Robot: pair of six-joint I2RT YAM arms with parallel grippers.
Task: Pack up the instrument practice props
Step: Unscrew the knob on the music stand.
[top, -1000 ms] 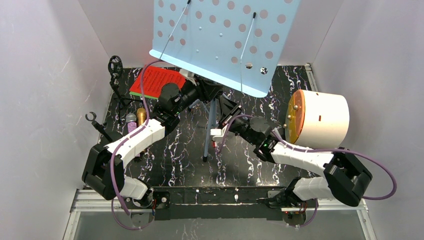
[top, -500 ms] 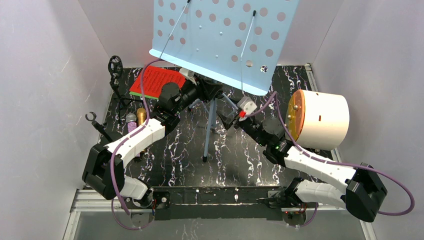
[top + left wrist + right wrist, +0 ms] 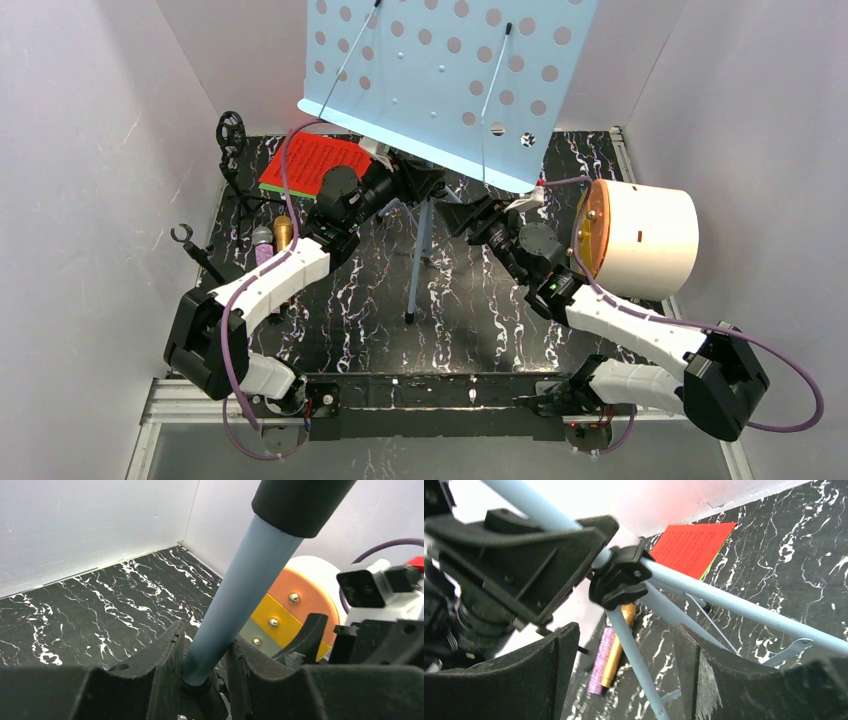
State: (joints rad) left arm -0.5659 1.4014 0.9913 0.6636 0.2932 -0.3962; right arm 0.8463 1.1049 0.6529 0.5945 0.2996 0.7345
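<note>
Top external view: the pale blue perforated music rack (image 3: 450,80) stands on its tripod legs (image 3: 420,250) near the middle of the black marbled table (image 3: 350,320), its tray tilted high over the far side. The left gripper (image 3: 418,186) reaches in under the tray and is clenched on the rack's pole (image 3: 235,600) — the left wrist view shows the blue tube pinched between both black fingers (image 3: 160,680), just below a black sleeve (image 3: 300,505). The right gripper (image 3: 468,215) hovers just right of the pole, beneath the tray's near edge. In the right wrist view its jaws are spread wide, with one tripod leg and the black leg hub (image 3: 619,577) seen between them, and nothing gripped.

The red score sheets (image 3: 312,163), a green edge showing beneath, lie flat at the table's far left. The gold microphone (image 3: 283,232) and purple glitter microphone (image 3: 262,240) lie side by side near the left wall, by the thin black mic mounts (image 3: 232,132). A white drum (image 3: 645,240) with an orange face lies on its side at the right.
</note>
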